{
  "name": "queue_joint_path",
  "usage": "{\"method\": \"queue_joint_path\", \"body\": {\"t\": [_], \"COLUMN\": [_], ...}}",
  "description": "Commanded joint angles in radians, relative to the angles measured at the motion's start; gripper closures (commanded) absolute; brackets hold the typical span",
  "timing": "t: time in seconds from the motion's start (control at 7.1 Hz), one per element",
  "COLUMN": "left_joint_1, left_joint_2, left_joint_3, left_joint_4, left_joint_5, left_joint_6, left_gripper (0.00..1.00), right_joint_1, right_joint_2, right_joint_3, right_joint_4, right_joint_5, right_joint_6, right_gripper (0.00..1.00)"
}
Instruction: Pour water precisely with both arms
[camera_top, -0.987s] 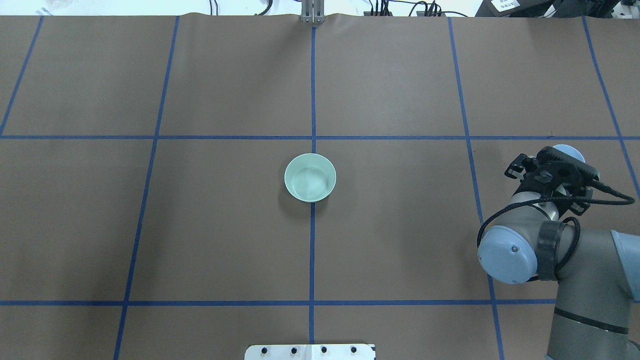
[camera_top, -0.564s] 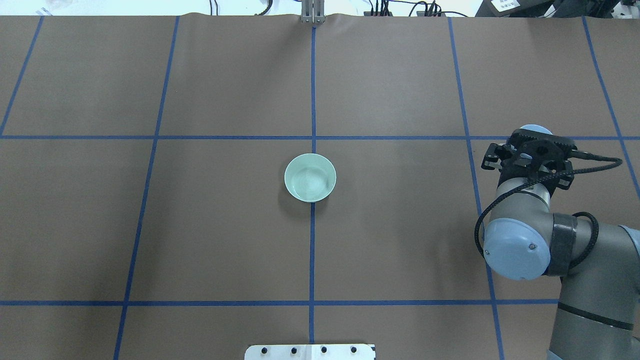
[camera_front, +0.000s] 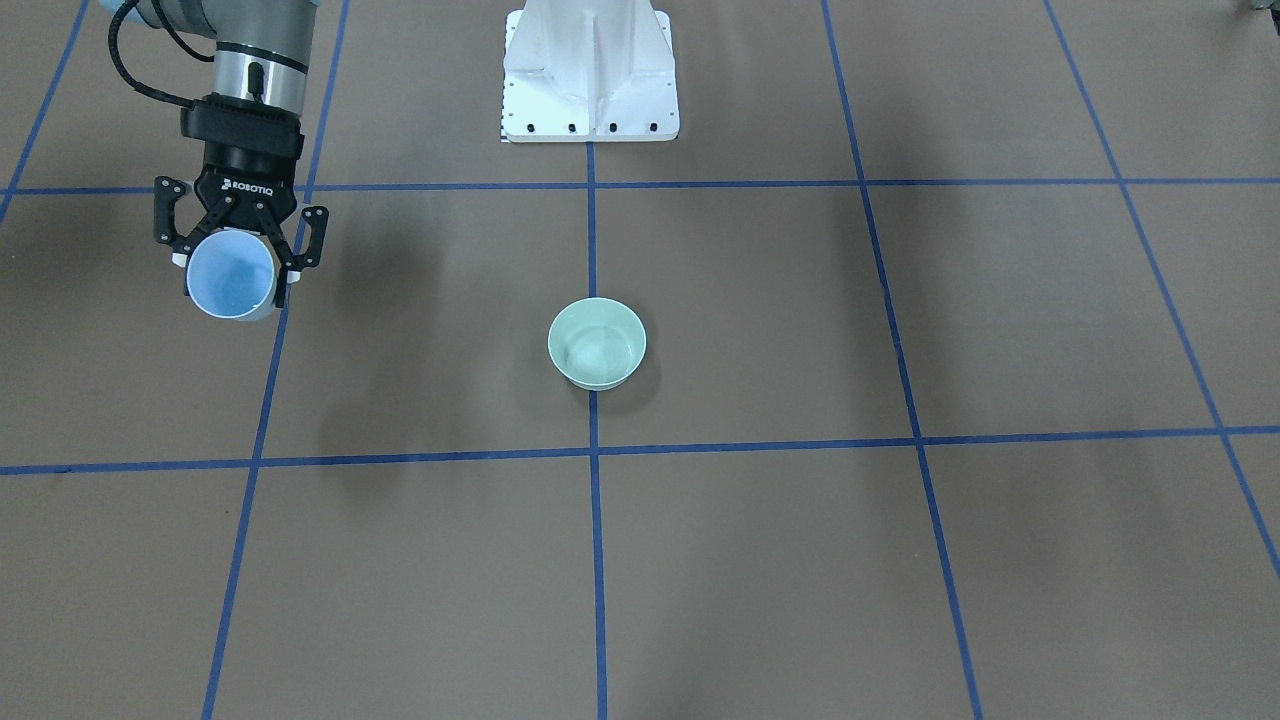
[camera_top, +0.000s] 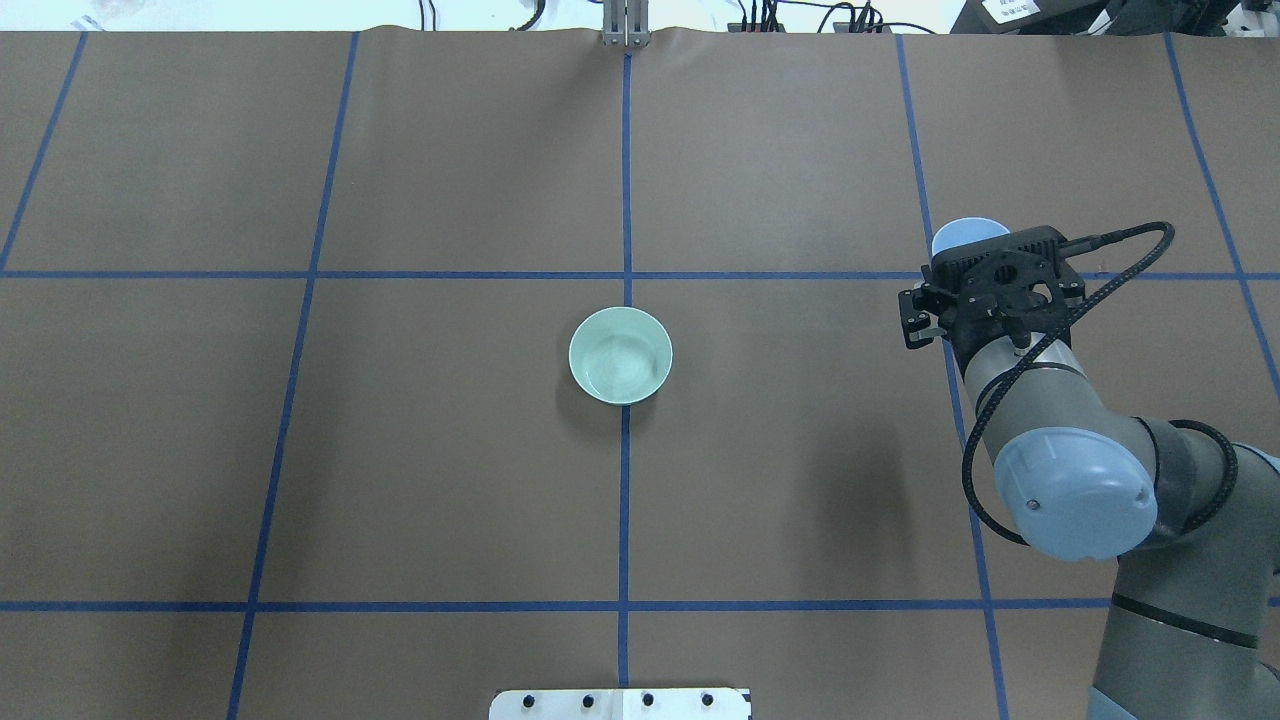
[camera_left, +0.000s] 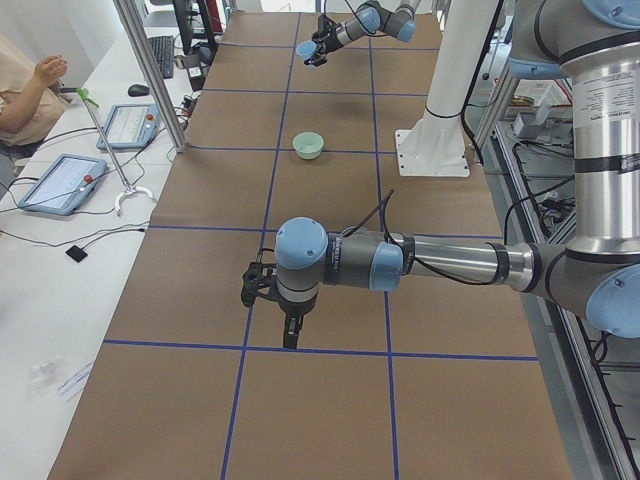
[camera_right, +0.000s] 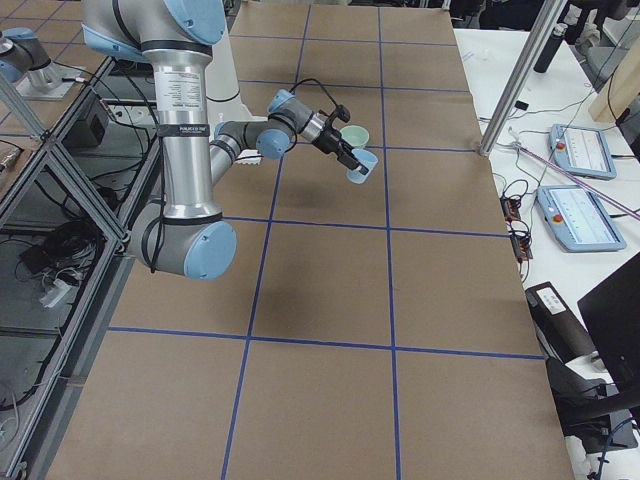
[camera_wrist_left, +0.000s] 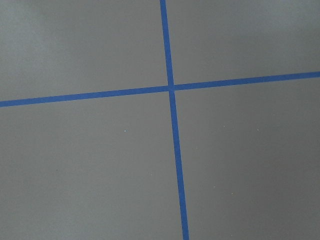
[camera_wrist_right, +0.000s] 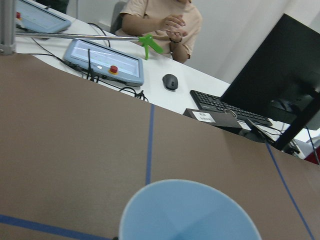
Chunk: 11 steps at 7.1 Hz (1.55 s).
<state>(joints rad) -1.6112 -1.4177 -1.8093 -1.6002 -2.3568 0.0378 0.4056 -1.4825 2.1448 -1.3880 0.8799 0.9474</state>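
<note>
My right gripper (camera_front: 233, 272) is shut on a pale blue cup (camera_front: 231, 282) and holds it steeply tipped above the table, well to the right of a mint green bowl (camera_top: 620, 355). In the overhead view the right gripper (camera_top: 980, 258) hides most of the cup (camera_top: 960, 234). The cup's rim (camera_wrist_right: 187, 212) fills the bottom of the right wrist view. The bowl (camera_front: 597, 342) stands at the table's middle on a blue tape line. My left gripper (camera_left: 262, 290) shows only in the exterior left view, low over bare table; it is open.
The brown table carries a grid of blue tape lines (camera_wrist_left: 171, 89). The white pedestal (camera_front: 590, 70) stands at the robot's edge. Beyond the far edge are a seated operator (camera_wrist_right: 162, 22), control tablets (camera_wrist_right: 107, 61), a keyboard and a monitor (camera_wrist_right: 280, 75).
My right gripper, with the blue cup in it, has moved away from the robot and leftward towards the bowl. The bowl has not moved.
</note>
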Motion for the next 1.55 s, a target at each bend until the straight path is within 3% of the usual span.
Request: {"method": "queue_joint_path", "body": {"t": [0.0,0.14,0.28,0.56,0.85,0.99,1.41], "left_joint_1": [-0.021,-0.03,-0.03,-0.038,-0.045,-0.055,-0.073], "left_joint_2": [0.023,0.028,0.028,0.04,0.058,0.066,0.077], "left_joint_3": [-0.008,-0.01,-0.007,-0.009,-0.008,-0.009,-0.009], "left_joint_4": [-0.001,0.0,0.0,0.002,0.002,0.002,0.002], "left_joint_5": [-0.001,-0.001,-0.002,-0.007,-0.007,-0.009,-0.009], "left_joint_6": [0.001,0.001,0.001,0.001,0.001,0.001,0.001], "left_gripper": [0.0,0.0,0.0,0.0,0.0,0.0,0.0], "right_joint_1": [-0.007,-0.008,-0.008,-0.011,-0.007,-0.007,0.013], "right_joint_2": [0.034,0.085,0.106,0.146,0.247,0.319,0.421], "right_joint_3": [-0.066,-0.159,-0.204,-0.204,-0.226,-0.232,-0.264], "right_joint_4": [0.232,0.411,0.499,0.511,0.392,0.263,0.077], "right_joint_5": [0.05,0.127,0.195,0.385,0.484,0.504,0.598], "right_joint_6": [-0.155,-0.261,-0.339,-0.458,-0.573,-0.575,-0.573], "right_gripper": [1.0,1.0,1.0,1.0,1.0,1.0,1.0]}}
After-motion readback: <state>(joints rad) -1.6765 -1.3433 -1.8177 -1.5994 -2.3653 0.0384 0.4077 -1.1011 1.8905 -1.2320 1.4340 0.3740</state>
